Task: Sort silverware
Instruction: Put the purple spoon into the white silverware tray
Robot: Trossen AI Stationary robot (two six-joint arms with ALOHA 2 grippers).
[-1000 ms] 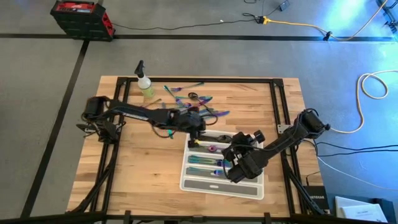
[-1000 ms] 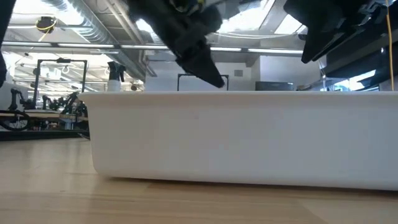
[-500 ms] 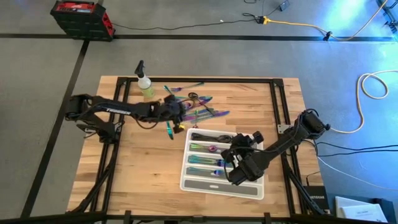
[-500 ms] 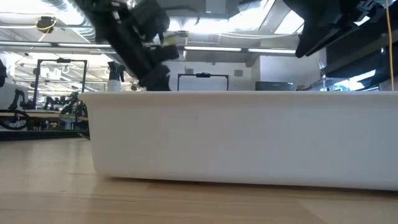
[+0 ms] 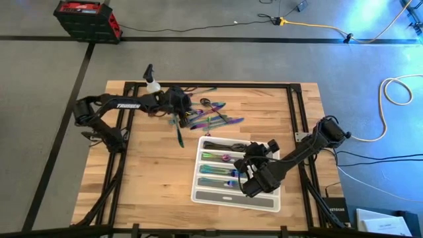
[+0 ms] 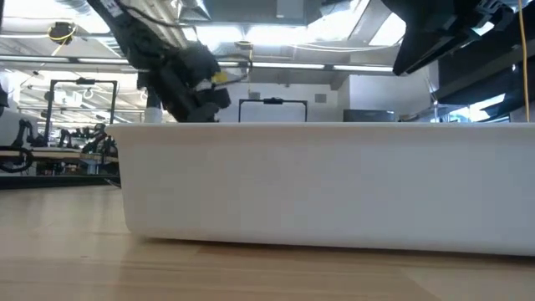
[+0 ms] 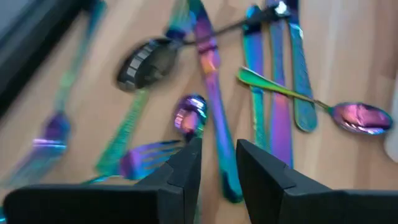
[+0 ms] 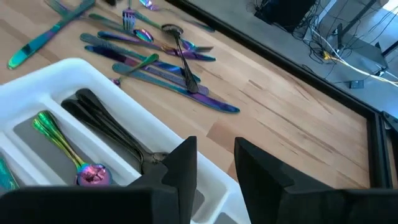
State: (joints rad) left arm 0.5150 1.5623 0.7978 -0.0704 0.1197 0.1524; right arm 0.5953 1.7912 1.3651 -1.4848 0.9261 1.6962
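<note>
Loose iridescent silverware (image 5: 210, 114) lies in a heap on the wooden table near its far edge; in the left wrist view it shows as knives, forks and spoons (image 7: 211, 106). One slim piece (image 5: 180, 135) lies alone, nearer than the heap. My left gripper (image 5: 180, 104) (image 7: 217, 171) hangs at the heap's left end, fingers a little apart and empty. The white tray (image 5: 198, 192) holds sorted pieces, among them dark spoons (image 8: 106, 130) and an iridescent spoon (image 8: 62, 149). My right gripper (image 5: 246, 165) (image 8: 214, 168) hovers over the tray, narrowly open and empty.
A yellow-green spray bottle (image 5: 154, 91) stands just left of my left gripper at the table's far edge. The tray's near wall (image 6: 318, 184) fills the low view. Black frame rails (image 5: 296, 112) run along the table's sides. Bare wood (image 5: 145, 178) lies left of the tray.
My left gripper has swung from the tray's far left corner toward the table's far left, sinking a little, and now hangs at the loose heap by the spray bottle. The lone piece on the table has stayed in place.
</note>
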